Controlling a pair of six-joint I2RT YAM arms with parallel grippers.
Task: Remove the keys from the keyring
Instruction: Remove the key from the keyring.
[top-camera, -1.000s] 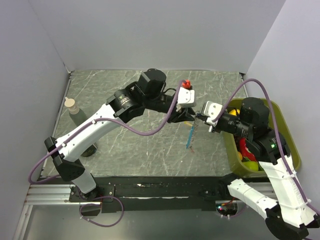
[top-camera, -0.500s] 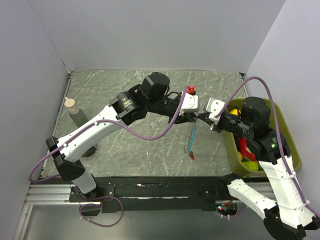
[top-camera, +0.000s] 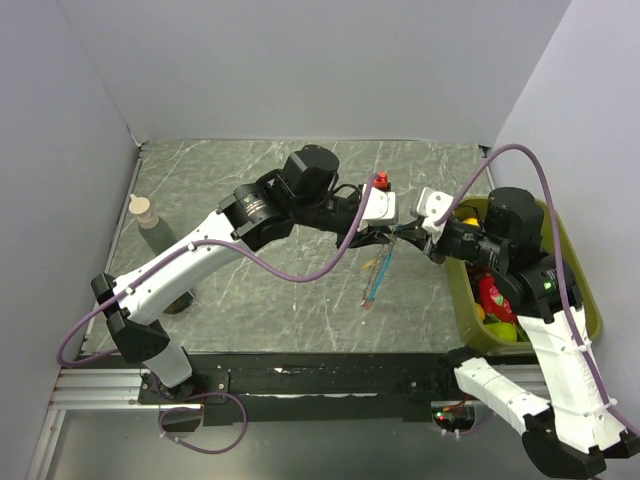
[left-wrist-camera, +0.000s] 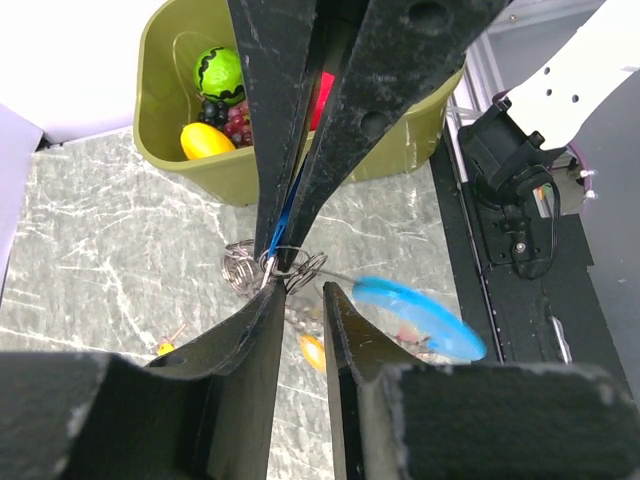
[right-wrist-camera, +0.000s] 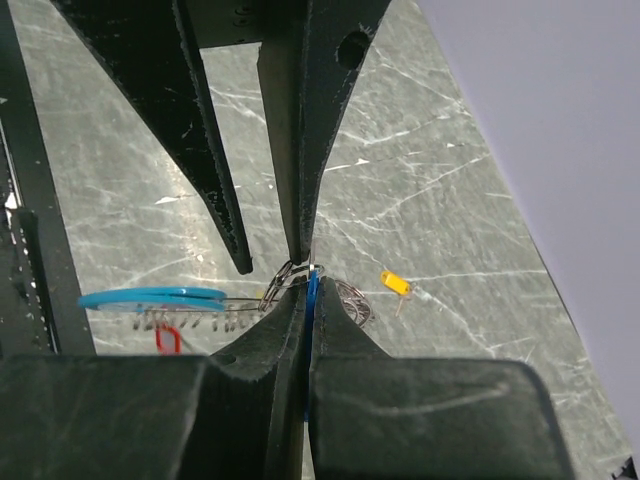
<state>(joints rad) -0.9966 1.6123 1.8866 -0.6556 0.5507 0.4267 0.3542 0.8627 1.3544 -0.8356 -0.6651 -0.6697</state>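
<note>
Jaws of both arms meet at the keyring (left-wrist-camera: 292, 268), held up over the tabletop (top-camera: 300, 300).
Seen from above, they are tip to tip, the light-blue strip (top-camera: 379, 272) dangling beneath. Left wrist view: left jaws partway open, ring at their mouth; whether they touch it I cannot tell. Right jaws, opposite, are pinched shut on the blue key (left-wrist-camera: 284, 220). Right wrist view: same pinch, a gap between the left fingers (right-wrist-camera: 200, 170), an orange key (right-wrist-camera: 395, 284) lying apart on the tabletop. Done well, I judge, the left jaws close on the wire beside the blue key and hold firm while the right winds it slowly off.
</note>
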